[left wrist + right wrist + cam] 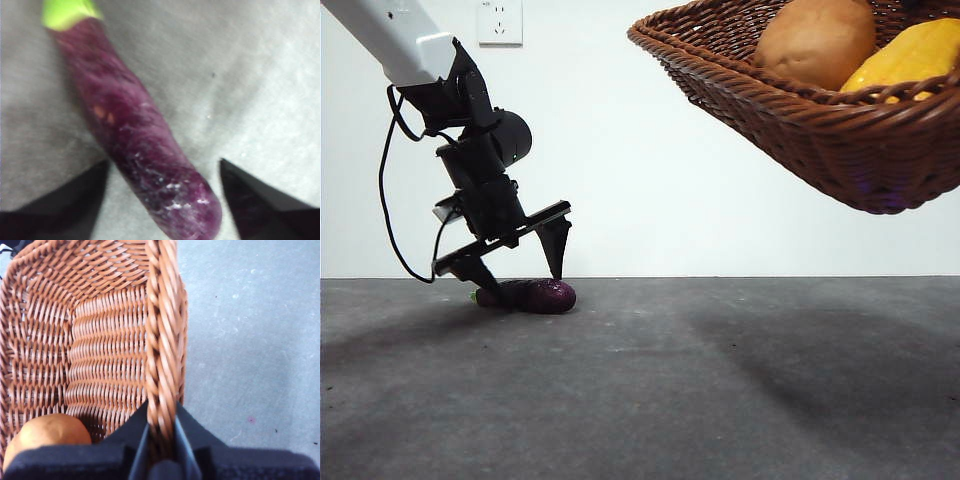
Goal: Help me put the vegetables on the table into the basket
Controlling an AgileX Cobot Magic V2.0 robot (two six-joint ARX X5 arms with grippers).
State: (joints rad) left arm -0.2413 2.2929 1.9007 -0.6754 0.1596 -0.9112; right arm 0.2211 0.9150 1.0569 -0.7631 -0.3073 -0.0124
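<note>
one eggplant (532,295) on table (720,390); two vegetables in basket (790,120).

purple eggplant (533,295), brown woven basket (800,120), orange-brown potato (815,40)

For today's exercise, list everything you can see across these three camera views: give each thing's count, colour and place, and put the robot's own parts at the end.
eggplant: one, dark purple with a green stem, lying on the table.
potato: one, orange-brown, inside the basket.
vegetable: one, yellow, inside the basket beside the potato.
basket: one, brown wicker, held tilted in the air above the table.
table: one, dark grey.
wall socket: one, white, on the wall.
left tool: one, black, open, jaws straddling the eggplant.
right tool: one, black, shut on the basket's rim.
</note>
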